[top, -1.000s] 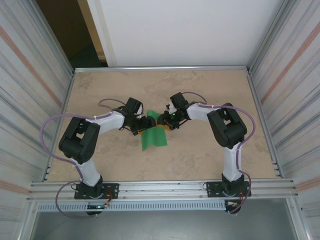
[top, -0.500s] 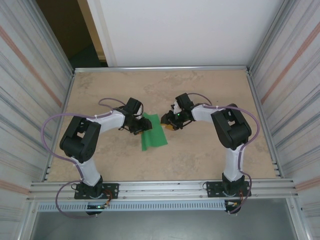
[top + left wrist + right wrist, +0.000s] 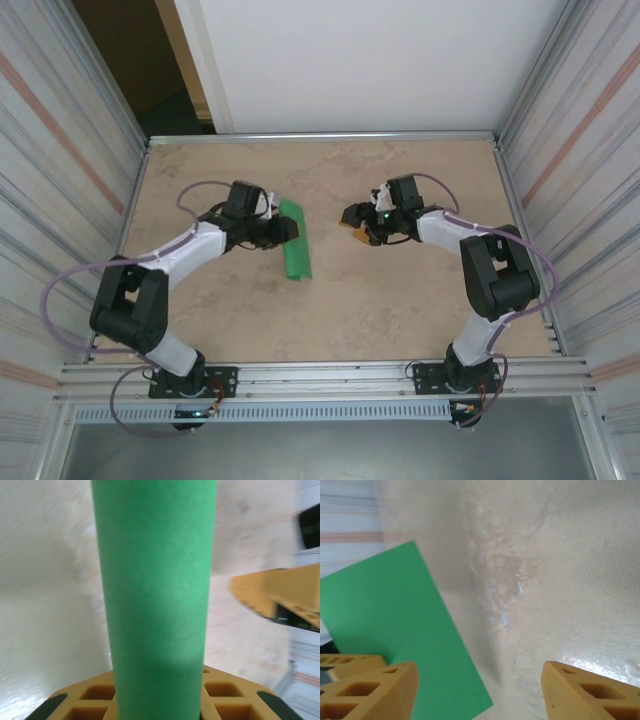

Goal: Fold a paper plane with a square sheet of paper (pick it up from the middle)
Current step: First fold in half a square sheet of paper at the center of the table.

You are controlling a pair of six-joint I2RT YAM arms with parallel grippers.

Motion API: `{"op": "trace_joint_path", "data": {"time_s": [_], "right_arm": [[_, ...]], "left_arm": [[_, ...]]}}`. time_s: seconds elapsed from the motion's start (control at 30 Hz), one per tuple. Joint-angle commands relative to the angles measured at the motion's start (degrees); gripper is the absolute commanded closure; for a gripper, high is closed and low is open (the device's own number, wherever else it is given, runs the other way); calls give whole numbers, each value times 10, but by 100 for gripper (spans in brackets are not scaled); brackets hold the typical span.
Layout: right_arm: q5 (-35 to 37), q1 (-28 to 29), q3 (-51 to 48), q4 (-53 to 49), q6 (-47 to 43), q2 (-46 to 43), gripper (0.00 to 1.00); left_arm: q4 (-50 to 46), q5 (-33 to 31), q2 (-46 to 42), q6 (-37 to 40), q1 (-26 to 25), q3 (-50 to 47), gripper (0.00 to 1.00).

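Between the jaws of my left gripper (image 3: 283, 231), pinched, the square sheet of paper (image 3: 295, 246) stands edge-up, my right gripper (image 3: 357, 223) spread empty well to its right; most folding, I judge, remains.

Table (image 3: 400, 300) top is pale beige with stone-like marbling, edged in thin metal trim, with a ribbed aluminium rail (image 3: 330, 378) along its near edge. A corrugated left wall (image 3: 60, 150) and right wall (image 3: 590, 130), grey metal with faint reddish stripes, rise from the side edges. Plain white panel (image 3: 370, 60) behind the far edge, dark opening (image 3: 130, 60) past the far left corner; light soft, even.
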Motion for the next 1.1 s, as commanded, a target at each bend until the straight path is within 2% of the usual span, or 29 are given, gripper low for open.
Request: {"op": "trace_joint_path", "data": {"time_s": [0.0,0.13,0.43,0.63,0.73,0.87,1.07], "right_arm": [[-62,-11,1,39,4,-33,25],[-101,-4,18,50,13,-40,13],[-150,8,17,154,72,-52,5],[-175,16,20,196,99,-45,7],[-189,22,21,223,111,-35,14],[-214,34,26,268,134,-20,19],[-221,39,39,264,137,-7,24]], "left_arm": [[67,100,-35,-32,8,20,71],[90,143,-44,-64,9,49,71],[153,209,-36,-136,11,68,71],[206,235,-16,-178,24,44,71],[231,245,-7,-198,28,35,71],[226,247,2,-198,31,33,71],[228,249,7,-202,41,23,71]]}}
